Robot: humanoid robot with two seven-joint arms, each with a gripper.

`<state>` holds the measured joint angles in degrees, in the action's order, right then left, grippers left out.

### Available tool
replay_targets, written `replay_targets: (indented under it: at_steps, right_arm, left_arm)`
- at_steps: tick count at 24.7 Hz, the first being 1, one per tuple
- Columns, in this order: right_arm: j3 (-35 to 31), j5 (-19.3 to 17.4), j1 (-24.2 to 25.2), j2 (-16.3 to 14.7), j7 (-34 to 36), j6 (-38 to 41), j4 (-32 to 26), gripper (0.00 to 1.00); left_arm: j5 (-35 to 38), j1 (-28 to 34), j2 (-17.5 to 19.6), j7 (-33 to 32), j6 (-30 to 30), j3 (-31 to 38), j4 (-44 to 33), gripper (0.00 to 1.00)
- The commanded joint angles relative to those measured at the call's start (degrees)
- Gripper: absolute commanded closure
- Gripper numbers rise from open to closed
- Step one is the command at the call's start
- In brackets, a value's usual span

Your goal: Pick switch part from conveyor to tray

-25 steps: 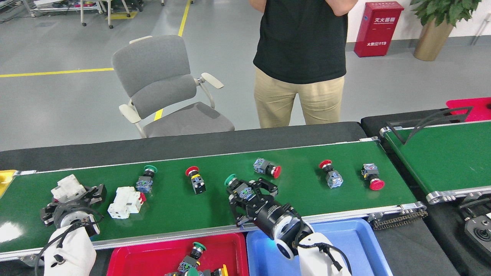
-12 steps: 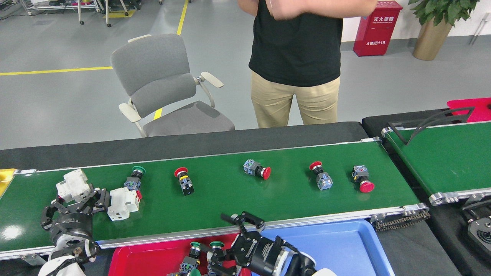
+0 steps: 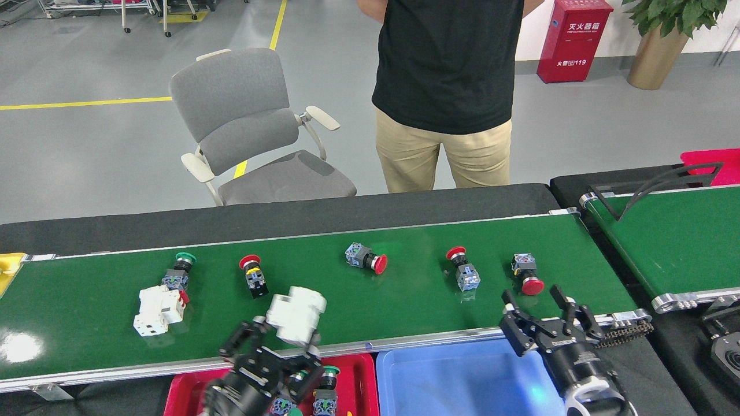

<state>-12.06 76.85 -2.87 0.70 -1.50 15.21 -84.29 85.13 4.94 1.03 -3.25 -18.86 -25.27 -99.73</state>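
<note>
A white switch part (image 3: 296,312) hangs over the near rail of the conveyor (image 3: 404,303), with my left gripper (image 3: 282,342) shut on it from below, just above the red tray (image 3: 359,374). That tray holds green-capped switch parts (image 3: 327,386). My right gripper (image 3: 549,320) is open and holds nothing, above the far right corner of the blue tray (image 3: 451,381) and just short of a red-capped switch part (image 3: 525,274). Still on the belt lie another white part (image 3: 157,303), a green-capped part (image 3: 177,271) and red-capped parts (image 3: 252,275), (image 3: 365,259), (image 3: 461,270).
A person (image 3: 445,86) stands behind the belt, beside a grey chair (image 3: 248,127). A second green belt (image 3: 670,242) sits at the right. A yellow bin corner (image 3: 8,267) shows at the far left. A red box (image 3: 572,37) and a potted plant (image 3: 659,40) stand at the back.
My left gripper lifted the white part off the belt's left end and carried it right. My right gripper left the red tray, swung right and is open. The parts on the belt drifted left.
</note>
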Motion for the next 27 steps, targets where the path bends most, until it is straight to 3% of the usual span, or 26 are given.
replay_targets:
  at_steps: [1, 3, 4, 5, 12, 14, 18, 22, 24, 25, 27]
  right_arm:
    - [-0.16, -0.21, -0.55, -0.43, 0.53, -1.24, -1.14, 0.00]
    - [-0.07, -0.21, 0.06, -0.43, 0.18, -0.97, -2.02, 0.00]
    - [0.02, -0.21, 0.24, -0.52, 0.09, -0.80, -2.19, 0.00]
    - [0.02, -0.30, 0.15, -0.61, 0.00, -0.44, -2.19, 0.00]
    - [0.90, -0.30, 0.06, -0.34, -5.62, -0.88, -1.67, 0.00]
    - [0.90, -0.21, 0.06, -0.26, -6.06, -0.97, -1.67, 0.00]
    - [0.99, -0.21, -0.03, 0.09, -6.41, -1.15, -1.14, 0.00]
    - [3.18, -0.12, -2.84, 2.64, -10.10, -1.15, 2.55, 0.02]
    - [3.98, -0.12, -3.98, 2.82, -10.19, -1.24, 4.05, 0.16]
    - [4.42, -0.12, -4.25, 2.82, -10.19, -1.67, 4.84, 0.32]
    - [5.65, -0.12, -4.60, 2.47, -10.19, -2.38, 5.45, 0.53]
  left_arm:
    - [3.38, -0.28, -2.88, -2.91, 2.16, -3.64, -0.99, 0.59]
    - [8.13, 0.69, -6.04, -5.37, 4.35, -7.07, -0.99, 0.13]
    - [9.00, 1.04, -6.66, -5.63, 6.11, -8.22, -0.99, 0.04]
    - [9.09, 1.04, -6.75, -5.63, 7.96, -9.18, -0.90, 0.01]
    - [8.74, 1.04, -6.48, -5.28, 9.19, -8.74, -0.99, 0.00]
    - [8.65, 1.22, -6.31, -4.75, 9.28, -5.40, -1.96, 0.00]
    - [8.57, 1.83, -5.69, -0.53, 8.84, 12.53, -1.61, 0.00]
    - [7.95, 0.60, 0.11, 2.10, 4.19, 33.26, 3.93, 0.00]
    - [5.84, 0.43, 0.90, 2.10, -2.50, 40.65, 6.22, 0.00]
    - [3.91, 0.43, 1.25, 2.10, -6.10, 43.73, 6.92, 0.00]
    - [3.03, 0.51, 1.34, 2.10, -7.86, 45.13, 7.45, 0.00]
